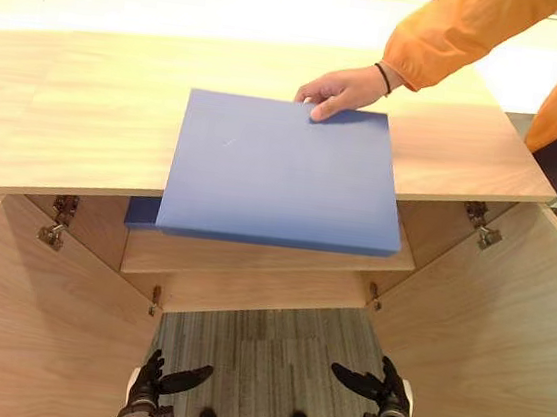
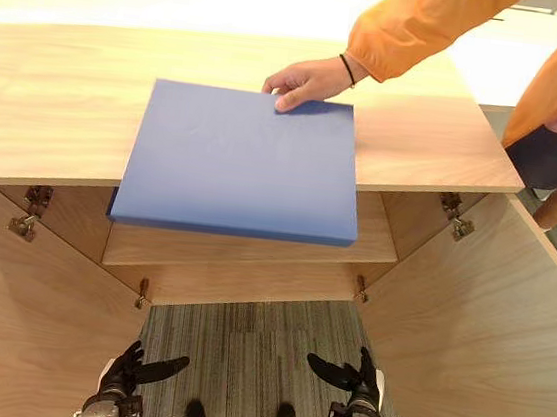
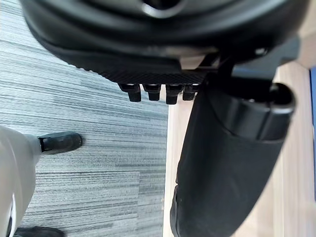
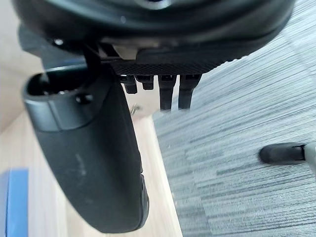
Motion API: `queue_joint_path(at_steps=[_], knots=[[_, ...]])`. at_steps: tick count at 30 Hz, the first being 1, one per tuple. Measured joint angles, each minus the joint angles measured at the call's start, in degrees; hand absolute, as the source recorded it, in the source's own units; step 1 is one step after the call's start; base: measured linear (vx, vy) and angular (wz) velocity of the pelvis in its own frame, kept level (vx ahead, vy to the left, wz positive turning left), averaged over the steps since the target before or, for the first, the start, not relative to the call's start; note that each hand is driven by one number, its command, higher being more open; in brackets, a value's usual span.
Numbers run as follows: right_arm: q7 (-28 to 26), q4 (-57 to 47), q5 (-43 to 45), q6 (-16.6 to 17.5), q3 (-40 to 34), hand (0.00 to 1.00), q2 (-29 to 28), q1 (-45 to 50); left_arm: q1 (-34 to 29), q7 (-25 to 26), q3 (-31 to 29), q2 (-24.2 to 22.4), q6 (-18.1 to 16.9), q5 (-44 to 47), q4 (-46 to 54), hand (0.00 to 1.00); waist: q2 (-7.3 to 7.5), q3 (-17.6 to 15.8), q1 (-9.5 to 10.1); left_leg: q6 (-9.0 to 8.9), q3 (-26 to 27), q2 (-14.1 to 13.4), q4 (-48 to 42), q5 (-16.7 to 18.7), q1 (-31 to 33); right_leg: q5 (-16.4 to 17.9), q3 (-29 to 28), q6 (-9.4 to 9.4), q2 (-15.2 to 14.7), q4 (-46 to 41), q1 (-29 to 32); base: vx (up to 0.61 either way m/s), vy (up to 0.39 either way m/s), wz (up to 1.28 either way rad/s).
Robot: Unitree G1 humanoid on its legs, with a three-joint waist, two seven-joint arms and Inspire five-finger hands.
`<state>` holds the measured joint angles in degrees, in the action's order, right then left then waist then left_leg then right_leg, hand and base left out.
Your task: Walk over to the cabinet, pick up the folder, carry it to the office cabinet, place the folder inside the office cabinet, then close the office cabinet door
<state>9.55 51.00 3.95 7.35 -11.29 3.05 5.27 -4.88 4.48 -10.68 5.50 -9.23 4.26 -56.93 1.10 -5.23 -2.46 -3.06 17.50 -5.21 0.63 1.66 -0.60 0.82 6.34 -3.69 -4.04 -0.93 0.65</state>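
The left door (image 1: 34, 322) of the cabinet stands swung open, and just inside it the left hand (image 1: 154, 376) hangs low over the striped floor (image 1: 263, 348), fingers loose and spread, holding nothing. A dark blue slab (image 1: 142, 213) peeks out on the inner shelf (image 1: 252, 261) at the left and could be mistaken for the target.

The folder (image 1: 283, 169) lies flat on the cabinet top (image 1: 69, 104), its near edge jutting past the front lip over the shelf. A person's hand (image 1: 337, 89), in an orange sleeve, rests on its far edge. A reach made now would likely meet that hand. If the person let go or pushed, the overhang could tip the folder to the floor.

The right hand (image 1: 379, 386) hangs low as well, relaxed, wide and empty, near the right door (image 1: 487, 323). Both hands sit below the shelf and the top, so arms raised straight up could strike the wood or knock the folder from beneath. The folder is broad, thin and smooth; a one-sided pinch would probably let it sag or slip.
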Motion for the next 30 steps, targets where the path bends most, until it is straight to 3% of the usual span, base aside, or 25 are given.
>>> queue_joint_path(at_steps=[9,21,25,30], knots=[[0.14,3.23,3.21,-0.92,-2.90,1.00,-0.21,-0.03,-2.49,0.00,-0.19,0.56,0.17,0.01,-0.07,1.00,0.00,0.26,0.00,1.20,-0.73,2.48,4.44,-3.58,-3.35,-0.30,0.22,-0.12,-1.10,0.30,-1.44,-0.10,0.012,0.02],[0.42,3.66,3.22,-1.65,-4.90,1.00,-0.02,0.19,-5.54,0.70,-0.22,0.69,0.23,0.34,3.21,1.00,-0.02,0.65,0.20,2.05,-3.27,4.69,4.77,-3.65,-3.91,-0.61,1.45,-1.29,-3.30,2.27,-3.77,-0.07,0.033,0.09],[0.53,3.65,3.21,-1.65,-5.39,1.00,-0.31,0.34,-11.50,2.12,-0.01,0.48,0.40,1.55,25.32,1.00,-0.03,0.63,1.18,2.79,-4.40,5.57,4.75,-3.77,-4.12,-1.12,2.59,-1.77,-3.82,2.34,-4.96,0.07,0.028,0.15],[0.67,3.62,3.19,-1.62,-5.92,1.00,-0.58,1.15,-16.08,3.02,-0.15,0.57,-2.69,0.09,51.72,1.00,-0.42,0.38,1.92,2.77,-6.22,5.71,4.45,-3.73,-5.81,-0.89,3.40,-1.41,-3.83,2.95,-7.55,0.06,-0.008,0.14]])
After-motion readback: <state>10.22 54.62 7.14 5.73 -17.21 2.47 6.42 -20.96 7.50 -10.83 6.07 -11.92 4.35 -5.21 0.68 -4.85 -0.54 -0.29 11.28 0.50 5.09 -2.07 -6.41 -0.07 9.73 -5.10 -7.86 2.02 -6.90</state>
